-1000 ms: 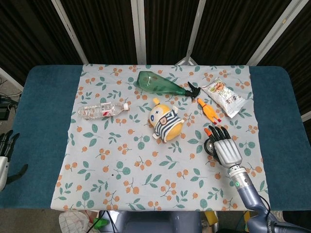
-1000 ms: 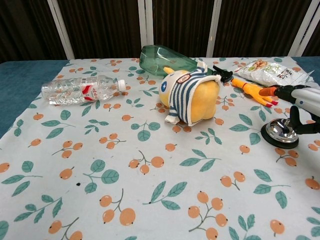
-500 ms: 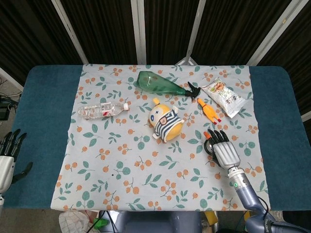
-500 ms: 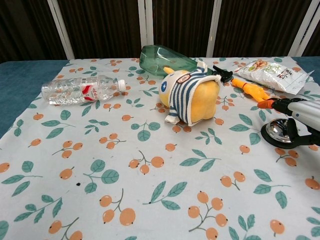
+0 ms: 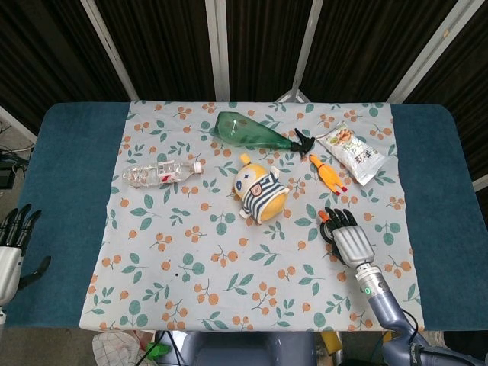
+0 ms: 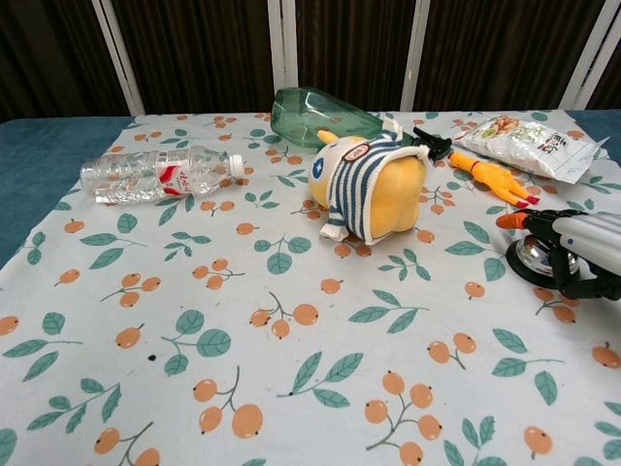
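My right hand (image 5: 348,235) (image 6: 574,245) is low over a round silver dome on a black base (image 6: 531,256), near the right side of the floral cloth (image 5: 191,267). Its fingers are spread above the dome and the thumb curls beside the base. I cannot tell whether it touches the dome, and it holds nothing. The head view hides the dome almost wholly under the hand. My left hand (image 5: 11,248) hangs over the table's left end, fingers apart and empty. Nearest the right hand are an orange rubber chicken (image 5: 328,174) (image 6: 490,176) and a yellow plush toy in a striped shirt (image 5: 261,189) (image 6: 374,184).
A green spray bottle (image 5: 248,131) (image 6: 320,115) lies at the back. A clear water bottle (image 5: 160,174) (image 6: 155,173) lies on its side at the left. A snack bag (image 5: 351,152) (image 6: 524,136) sits at the back right. Blue table (image 5: 61,168) borders the cloth.
My right hand has sunk lower and drawn slightly toward the near edge, coming down over the silver dome. The left hand has barely shifted.
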Controlling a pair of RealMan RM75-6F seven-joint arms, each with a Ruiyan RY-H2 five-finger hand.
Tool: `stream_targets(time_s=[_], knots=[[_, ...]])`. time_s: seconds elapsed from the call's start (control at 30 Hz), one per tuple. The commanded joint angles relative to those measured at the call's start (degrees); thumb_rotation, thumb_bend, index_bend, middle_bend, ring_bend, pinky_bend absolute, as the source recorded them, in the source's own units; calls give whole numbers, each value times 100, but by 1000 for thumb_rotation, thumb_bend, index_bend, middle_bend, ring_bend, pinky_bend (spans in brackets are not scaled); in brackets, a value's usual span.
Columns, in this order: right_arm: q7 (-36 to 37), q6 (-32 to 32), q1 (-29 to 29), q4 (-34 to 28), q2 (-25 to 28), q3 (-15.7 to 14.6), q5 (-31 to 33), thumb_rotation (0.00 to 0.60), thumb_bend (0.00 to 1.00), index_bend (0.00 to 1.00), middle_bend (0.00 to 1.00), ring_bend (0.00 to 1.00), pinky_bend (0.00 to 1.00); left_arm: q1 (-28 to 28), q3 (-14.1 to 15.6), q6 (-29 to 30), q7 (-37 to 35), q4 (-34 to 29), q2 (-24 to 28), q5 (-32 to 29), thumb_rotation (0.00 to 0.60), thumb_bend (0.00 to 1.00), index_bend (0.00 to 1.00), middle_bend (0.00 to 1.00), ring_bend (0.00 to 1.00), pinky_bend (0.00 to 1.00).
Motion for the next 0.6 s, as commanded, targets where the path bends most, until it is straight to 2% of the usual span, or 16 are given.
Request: stream_targets(time_s=[0.03, 0.3, 0.6], knots=[[30, 25, -2, -7, 2, -3, -22, 600, 1000, 84, 0, 0, 0, 0, 3, -4, 4, -4, 1, 0, 600, 405, 47, 0, 27, 165], [-111, 280, -39, -333, 165, 35, -108, 600, 1000, 83, 0, 0, 0, 17, 5, 0, -25, -44, 30, -24, 600, 405, 47, 0, 27, 165], [-27, -135, 15, 149, -125, -43, 135, 600, 1000, 84, 0, 0, 0, 35, 8, 17, -30, -60, 49, -26, 600, 405, 47, 0, 27, 165]])
